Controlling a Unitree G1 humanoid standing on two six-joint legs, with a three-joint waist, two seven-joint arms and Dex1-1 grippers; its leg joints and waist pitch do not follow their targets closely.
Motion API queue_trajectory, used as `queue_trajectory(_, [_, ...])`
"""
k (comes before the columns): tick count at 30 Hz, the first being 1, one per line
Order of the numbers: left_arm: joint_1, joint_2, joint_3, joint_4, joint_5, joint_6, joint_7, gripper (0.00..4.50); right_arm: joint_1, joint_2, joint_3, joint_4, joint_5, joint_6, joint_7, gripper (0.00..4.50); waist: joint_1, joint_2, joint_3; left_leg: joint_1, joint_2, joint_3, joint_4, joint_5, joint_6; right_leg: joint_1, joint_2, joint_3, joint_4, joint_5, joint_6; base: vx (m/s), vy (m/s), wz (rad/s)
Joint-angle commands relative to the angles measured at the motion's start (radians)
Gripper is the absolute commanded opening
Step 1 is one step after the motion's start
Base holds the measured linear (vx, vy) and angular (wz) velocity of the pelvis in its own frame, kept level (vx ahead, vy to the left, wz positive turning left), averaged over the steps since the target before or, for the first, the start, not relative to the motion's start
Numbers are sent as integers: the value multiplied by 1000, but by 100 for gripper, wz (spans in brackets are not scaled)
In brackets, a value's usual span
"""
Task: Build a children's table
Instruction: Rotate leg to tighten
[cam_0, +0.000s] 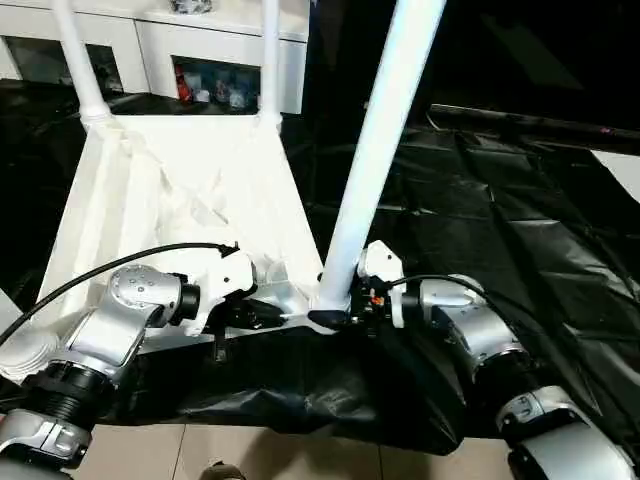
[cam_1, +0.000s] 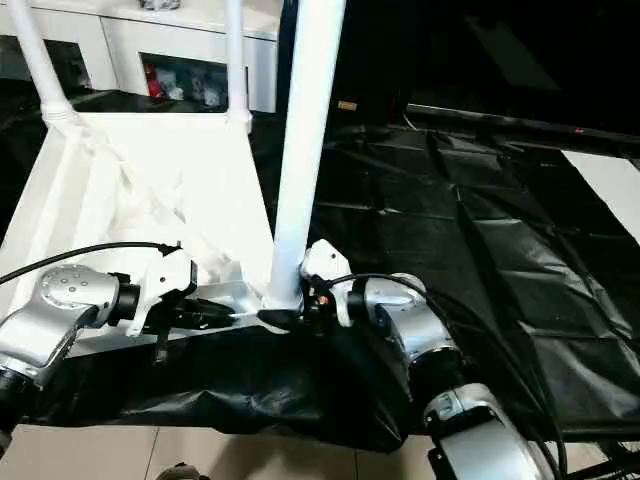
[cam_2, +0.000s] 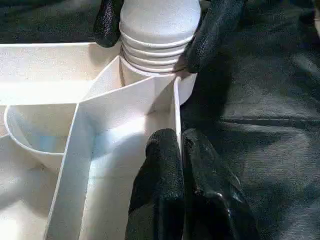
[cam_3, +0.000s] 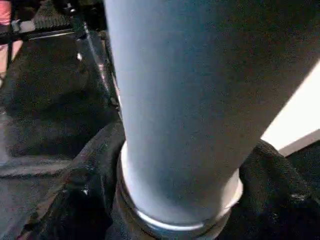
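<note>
Seating the near leg: where this can slip

Starting nearest us, our left gripper (cam_2: 181, 145) has its jaws pinched shut on the thin rim wall of the table top (cam_0: 180, 200), which lies upside down on the black sheet (cam_0: 500, 220) over the floor. That is a narrow hold. If the top twists under load, we judge the rim could slide out of the pinch.

Just beside it, our right gripper (cam_0: 338, 318) has its jaws around the ribbed base of the near leg (cam_0: 375, 150), pads against both sides, right where it enters the corner socket (cam_2: 150, 75). Several ribs sit above the socket lip, so we judge the leg is not fully home.

- The leg rises tilted in the head views. Pushing or turning it off-axis could jam it or seat it crooked.
- The hold is at the very bottom of a long leg, so the free top could swing and lever the base out.
- The sheet looks slick and wrinkled, so the whole top could skate away from us.

Further off, two far legs (cam_0: 78, 60) stand in their sockets. A shove could send them toward the white cabinet (cam_0: 140, 45) behind.
</note>
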Motion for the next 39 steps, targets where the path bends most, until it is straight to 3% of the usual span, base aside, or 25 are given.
queue_trajectory(1, [-10, -26, -29, -24, -27, 0, -27, 0, -4, -19, 10, -1, -4, -7, 31, 296, -5, 18, -60, 13, 8, 7, -68, -315, -18, 37, -51, 40, -70, -291, -171, 0, 0, 0])
queue_trajectory(3, [-14, -30, -32, -24, -28, 2, -34, 0, 0, -23, 7, -4, -2, -8, 33, 290, -4, 22, -61, 14, 8, 7, -68, -318, -19, 37, -51, 40, -70, -290, -172, 0, 0, 0])
queue_trajectory(7, [-18, -36, -39, -20, -23, -2, -35, 0, 9, -25, 6, -12, 4, -2, 38, 277, -4, 18, -60, 14, 8, 7, -68, -321, -19, 37, -51, 40, -71, -298, -171, 0, 0, 0])
queue_trajectory(8, [-21, -41, -39, -16, -22, -4, -36, 0, 12, -26, 5, -12, 5, 0, 41, 276, -4, 30, -61, 15, 8, 5, -68, -325, -22, 36, -51, 40, -70, -296, -173, 0, 0, 0])
queue_trajectory(9, [-23, -47, -39, -14, -23, -5, -37, 0, 16, -26, 3, -13, 6, 2, 42, 275, -5, 24, -61, 16, 8, 6, -68, -330, -23, 36, -49, 39, -72, -291, -174, 0, 0, 0])
queue_trajectory(10, [-27, -56, -37, -12, -25, -5, -38, 0, 19, -27, 0, -13, 7, 5, 42, 275, -4, 29, -61, 17, 8, 6, -68, -333, -24, 36, -49, 40, -71, -285, -177, 0, 0, 0])
queue_trajectory(12, [-31, -65, -37, -10, -26, -6, -38, 0, 22, -28, -3, -14, 7, 6, 41, 275, -5, 25, -62, 16, 8, 7, -67, -334, -23, 37, -49, 39, -71, -281, -180, 0, 0, 0])
queue_trajectory(14, [-47, -85, -43, 7, -14, -18, -28, 0, 25, -33, -8, -15, 7, 5, 40, 275, -3, 37, -61, 20, 7, 7, -67, -341, -26, 35, -48, 40, -72, -278, -182, 0, 0, 0])
queue_trajectory(15, [-52, -91, -45, 14, -10, -24, -24, 0, 26, -35, -9, -15, 7, 5, 40, 275, -2, 31, -61, 21, 7, 8, -66, -350, -24, 34, -46, 40, -75, -281, -184, 0, 0, 0])
queue_trajectory(16, [-70, -110, -53, 36, 0, -34, -15, 0, 29, -41, -13, -17, 7, 4, 37, 275, 1, 39, -61, 22, 6, 8, -66, -351, -24, 35, -47, 41, -74, -284, -184, 0, 0, 0])
queue_trajectory(18, [-90, -130, -59, 66, 12, -52, -4, 0, 33, -48, -19, -23, 9, 7, 34, 275, 4, 40, -61, 26, 7, 9, -65, -366, -24, 33, -47, 41, -78, -299, -182, 0, 0, 0])
queue_trajectory(20, [-105, -142, -64, 84, 20, -66, 0, 0, 40, -53, -22, -32, 9, 8, 27, 275, 9, 35, -61, 21, 6, 9, -65, -357, -20, 37, -48, 41, -79, -313, -176, 0, 0, 0])
queue_trajectory(21, [-113, -148, -65, 93, 25, -72, 6, 0, 44, -57, -23, -38, 10, 10, 28, 275, 13, 41, -62, 21, 6, 8, -64, -351, -19, 37, -50, 42, -79, -318, -171, 0, 0, 0])
queue_trajectory(22, [-118, -151, -64, 99, 28, -76, 10, 0, 46, -58, -23, -41, 11, 11, 29, 274, 13, 37, -62, 20, 7, 8, -64, -347, -18, 38, -50, 41, -80, -316, -170, 0, 0, 0])
queue_trajectory(23, [-125, -154, -64, 107, 31, -81, 13, 0, 49, -61, -24, -43, 10, 11, 26, 274, 13, 43, -62, 17, 6, 7, -65, -343, -19, 39, -50, 40, -79, -318, -169, 0, 0, 0])
queue_trajectory(31, [-141, -146, -41, 163, 68, -125, 55, 0, 61, -48, -35, -41, 5, 19, -11, 274, 11, 40, -62, 15, 7, 6, -65, -341, -13, 38, -51, 39, -81, -342, -161, 0, 0, 0])
queue_trajectory(34, [-131, -144, -2, 176, 72, -124, 126, 0, 47, 1, -69, -3, 0, 68, -147, 274, 7, 31, -61, 13, 7, 4, -68, -341, -22, 39, -53, 38, -81, -364, -152, 0, 0, 0])
queue_trajectory(35, [-129, -143, 2, 175, 73, -121, 137, 0, 40, 13, -79, 13, -2, 71, -185, 274, 5, 33, -61, 12, 6, 3, -68, -342, -25, 38, -54, 38, -80, -373, -150, 0, 0, 0])
queue_trajectory(39, [-122, -141, 18, 181, 96, -110, 209, 0, 5, 74, -118, 93, -13, 80, -375, 274, -21, 29, -58, 10, 5, -1, -70, -363, -38, 34, -57, 35, -86, -444, -133, 0, 0, 0])
